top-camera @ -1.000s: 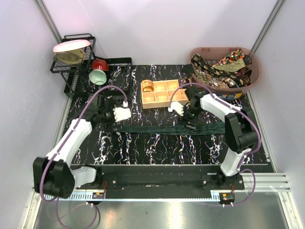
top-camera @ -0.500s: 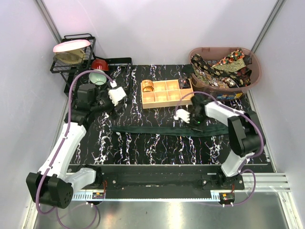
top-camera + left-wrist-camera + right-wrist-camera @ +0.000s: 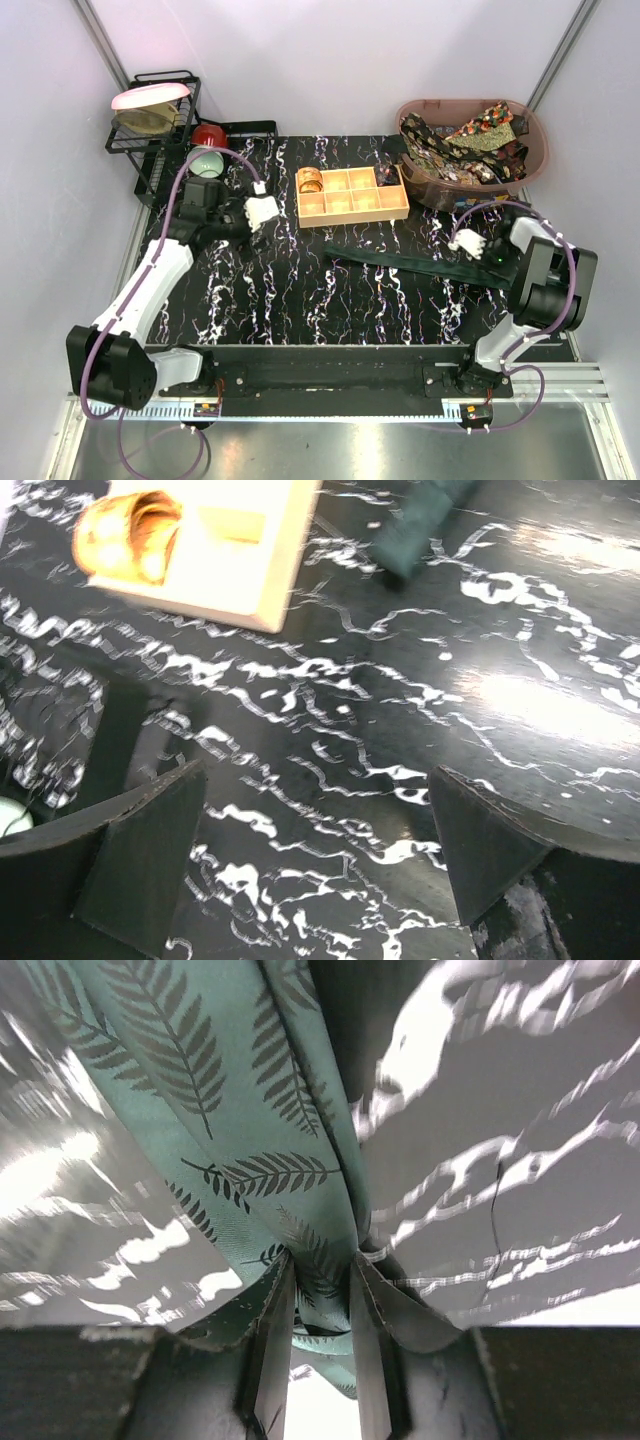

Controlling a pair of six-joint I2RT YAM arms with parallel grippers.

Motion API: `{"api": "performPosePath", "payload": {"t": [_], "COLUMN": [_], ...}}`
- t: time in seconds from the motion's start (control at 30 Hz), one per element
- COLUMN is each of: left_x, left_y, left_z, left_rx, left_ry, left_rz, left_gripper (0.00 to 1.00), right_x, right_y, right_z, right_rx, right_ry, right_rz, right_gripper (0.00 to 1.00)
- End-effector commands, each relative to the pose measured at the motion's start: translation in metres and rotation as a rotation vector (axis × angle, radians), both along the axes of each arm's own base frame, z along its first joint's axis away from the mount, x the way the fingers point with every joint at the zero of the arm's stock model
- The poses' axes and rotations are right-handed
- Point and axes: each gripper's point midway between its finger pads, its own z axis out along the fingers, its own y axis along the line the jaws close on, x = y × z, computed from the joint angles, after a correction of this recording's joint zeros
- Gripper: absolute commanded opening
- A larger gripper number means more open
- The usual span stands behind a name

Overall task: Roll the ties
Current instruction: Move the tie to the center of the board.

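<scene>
Two pincers we see: the right pincer (image 3: 320, 1360) pinches a bunched fold of the green tie (image 3: 400, 260) (fern-printed up close), which lies slantwise on the table (image 3: 300, 300); the left pincer (image 3: 320, 850) hangs spread wide, empty, near the wooden box (image 3: 350, 195).

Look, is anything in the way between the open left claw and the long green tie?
Nothing visible. Only bare black marbled tabletop lies between the left gripper and the pointed tip of the long dark green fabric tie; the tan wooden compartment box sits beside that path.
</scene>
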Motion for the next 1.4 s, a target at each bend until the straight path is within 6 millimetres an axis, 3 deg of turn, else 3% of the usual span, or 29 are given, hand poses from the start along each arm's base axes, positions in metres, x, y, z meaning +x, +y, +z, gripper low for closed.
{"api": "performPosePath", "payload": {"t": [0.0, 0.17, 0.27, 0.3, 0.4, 0.5, 0.6, 0.63, 0.7, 0.73, 0.77, 0.8, 0.83, 0.87, 0.9, 1.0, 1.1, 1.2, 1.3, 1.37], "left_x": [-0.013, -0.017, -0.013, -0.013, 0.009, 0.015, 0.011, 0.008, 0.012, 0.022, 0.026, 0.022, 0.036, 0.042, 0.058, 0.066, 0.075, 0.072, 0.079, 0.072], "left_y": [-0.016, -0.035, -0.056, -0.06, -0.074, -0.08, -0.083, -0.086, -0.086, -0.084, -0.08, -0.081, -0.064, -0.056, -0.048, -0.021, -0.002, 0.013, 0.039, 0.04], "left_z": [-0.014, -0.037, -0.031, -0.027, 0.001, 0.026, 0.038, 0.047, 0.052, 0.057, 0.06, 0.059, 0.072, 0.081, 0.105, 0.122, 0.125, 0.112, 0.133, 0.125], "left_rx": [0.037, 0.149, 0.093, 0.071, -0.051, -0.133, -0.177, -0.203, -0.239, -0.261, -0.267, -0.29, -0.331, -0.368, -0.421, -0.439, -0.429, -0.394, -0.491, -0.455], "left_ry": [0.046, 0.036, 0.001, -0.013, -0.117, -0.185, -0.213, -0.206, -0.147, -0.091, -0.061, -0.001, 0.006, 0.0, -0.1, -0.189, -0.153, -0.118, -0.207, -0.165], "left_rz": [-0.096, -0.176, -0.22, -0.233, -0.178, -0.171, -0.18, -0.186, -0.124, -0.046, -0.027, -0.054, -0.005, 0.035, 0.073, 0.162, 0.313, 0.329, 0.455, 0.443], "left_gripper": [0.99, 0.99, 0.99, 0.99, 0.99, 0.99, 0.99, 0.99, 0.99, 0.99, 0.99, 0.99, 0.99, 0.99, 0.99, 0.99, 0.99, 0.99, 0.99, 0.99], "right_x": [-0.017, -0.027, -0.024, -0.02, -0.012, -0.007, 0.005, 0.01, 0.023, 0.027, 0.034, 0.038, 0.04, 0.045, 0.044, 0.048, 0.053, 0.054, 0.059, 0.059], "right_y": [-0.016, -0.032, -0.02, -0.013, 0.013, 0.049, 0.091, 0.118, 0.147, 0.161, 0.193, 0.209, 0.224, 0.252, 0.265, 0.312, 0.345, 0.364, 0.373, 0.377], "right_z": [-0.015, -0.017, 0.0, 0.02, 0.053, 0.077, 0.089, 0.091, 0.093, 0.093, 0.093, 0.089, 0.087, 0.082, 0.079, 0.07, 0.055, 0.033, 0.017, 0.01], "right_rx": [-0.019, -0.05, 0.016, 0.043, 0.133, 0.22, 0.285, 0.319, 0.37, 0.393, 0.409, 0.429, 0.444, 0.455, 0.46, 0.48, 0.491, 0.47, 0.463, 0.462], "right_ry": [0.081, 0.092, 0.046, 0.008, -0.062, -0.098, -0.135, -0.137, -0.16, -0.16, -0.171, -0.144, -0.132, -0.114, -0.094, -0.081, -0.073, -0.034, -0.017, 0.001], "right_rz": [0.121, 0.163, 0.142, 0.134, 0.104, 0.12, 0.145, 0.191, 0.161, 0.164, 0.225, 0.187, 0.188, 0.229, 0.198, 0.229, 0.254, 0.273, 0.277, 0.284], "right_gripper": [0.33, 0.33, 0.55, 0.69, 0.81, 0.84, 0.89, 0.91, 0.92, 0.92, 0.9, 0.88, 0.87, 0.86, 0.86, 0.87, 0.87, 0.85, 0.83, 0.79]}}
